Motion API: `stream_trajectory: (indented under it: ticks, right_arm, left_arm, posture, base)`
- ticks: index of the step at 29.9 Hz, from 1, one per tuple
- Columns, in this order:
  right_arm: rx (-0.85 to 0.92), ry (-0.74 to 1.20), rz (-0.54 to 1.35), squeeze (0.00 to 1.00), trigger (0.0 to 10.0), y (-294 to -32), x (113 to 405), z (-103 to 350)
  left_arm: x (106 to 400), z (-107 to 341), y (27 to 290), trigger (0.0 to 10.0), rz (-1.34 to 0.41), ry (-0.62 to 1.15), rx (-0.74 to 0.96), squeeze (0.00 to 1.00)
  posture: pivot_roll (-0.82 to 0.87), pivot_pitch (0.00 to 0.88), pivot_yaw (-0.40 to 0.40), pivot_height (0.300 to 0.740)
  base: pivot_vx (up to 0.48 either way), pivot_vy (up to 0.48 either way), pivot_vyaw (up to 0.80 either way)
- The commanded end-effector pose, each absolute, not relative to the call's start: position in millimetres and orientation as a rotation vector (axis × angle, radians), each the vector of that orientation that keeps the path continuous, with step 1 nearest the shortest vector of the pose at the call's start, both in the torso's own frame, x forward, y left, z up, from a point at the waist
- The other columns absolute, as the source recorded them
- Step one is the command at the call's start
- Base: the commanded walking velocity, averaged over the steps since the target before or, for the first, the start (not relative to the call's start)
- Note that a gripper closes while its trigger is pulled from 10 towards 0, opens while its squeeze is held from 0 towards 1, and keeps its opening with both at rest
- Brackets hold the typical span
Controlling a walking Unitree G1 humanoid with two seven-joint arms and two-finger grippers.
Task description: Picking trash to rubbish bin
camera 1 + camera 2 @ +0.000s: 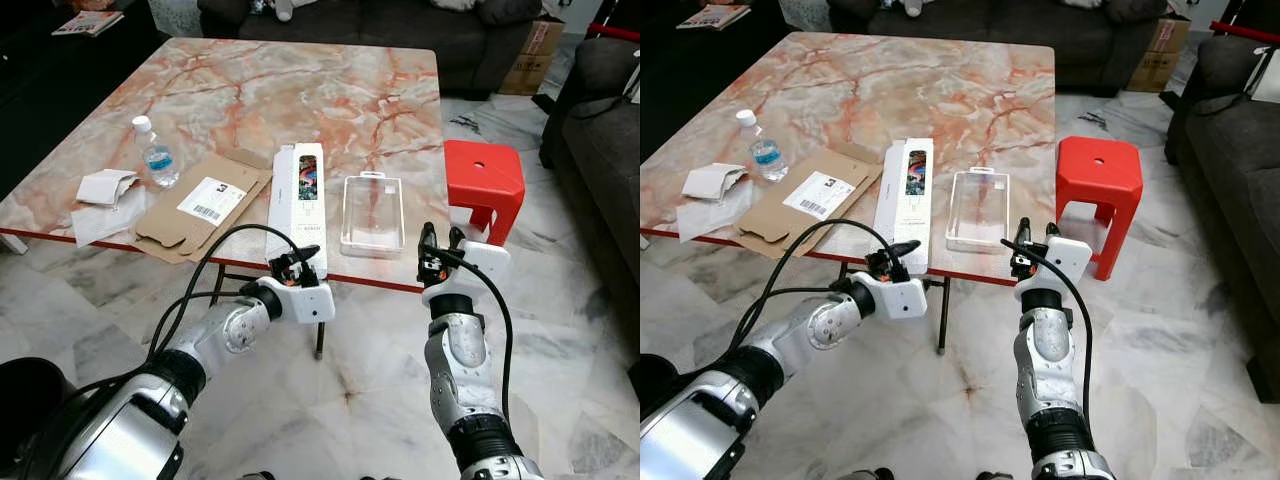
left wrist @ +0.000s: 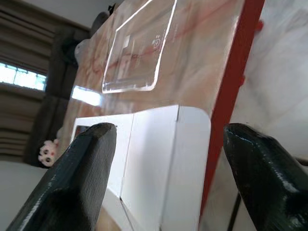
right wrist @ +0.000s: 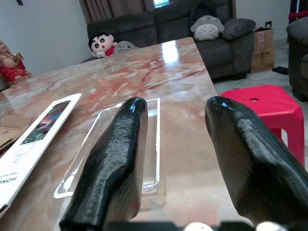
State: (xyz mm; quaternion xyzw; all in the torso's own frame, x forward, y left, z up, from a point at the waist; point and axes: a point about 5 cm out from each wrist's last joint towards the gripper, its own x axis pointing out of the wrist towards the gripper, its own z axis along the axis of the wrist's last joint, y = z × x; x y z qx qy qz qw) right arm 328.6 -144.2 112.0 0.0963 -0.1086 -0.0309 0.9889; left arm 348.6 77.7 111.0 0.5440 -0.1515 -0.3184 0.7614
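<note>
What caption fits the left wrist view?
Left end effector, open, lined up with the end of the white box at the marble table edge, clear plastic tray beyond.

The two head views look forward and down at the marble table [image 1: 330, 90]. Both wrist views sit very near its front edge (low angle), sharing the clear plastic tray [image 3: 120, 139].

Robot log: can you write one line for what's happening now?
left gripper: open, at white box end | right gripper: open, near clear tray | table: nothing lifted
</note>
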Motion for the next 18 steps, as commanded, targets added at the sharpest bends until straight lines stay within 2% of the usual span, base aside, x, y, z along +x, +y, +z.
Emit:
stream_trajectory:
  ticks: [1,10,18]
  right_arm:
    - [0.200,-0.211,-0.062,0.00,10.0,-143.4,329.4,112.0]
    - [0.201,-0.212,-0.064,0.00,10.0,-143.6,329.4,112.2]
    - [0.200,-0.214,-0.067,0.00,10.0,-144.6,329.1,112.4]
  left_arm:
    - [349.7,107.2,77.0,10.0,-0.700,-0.313,1.230,0.00]
    - [354.6,105.2,75.3,10.0,-0.674,-0.289,1.272,0.00]
    - [364.9,115.9,75.3,10.0,-0.523,-0.303,1.279,0.00]
  posture:
    - [0.11,0.144,0.001,0.740]
    - [0.11,0.145,0.002,0.740]
    - [0.11,0.145,0.002,0.740]
  base:
    - [0.000,0.000,0.00]
    - [0.000,0.000,0.00]
    - [0.000,0.000,0.00]
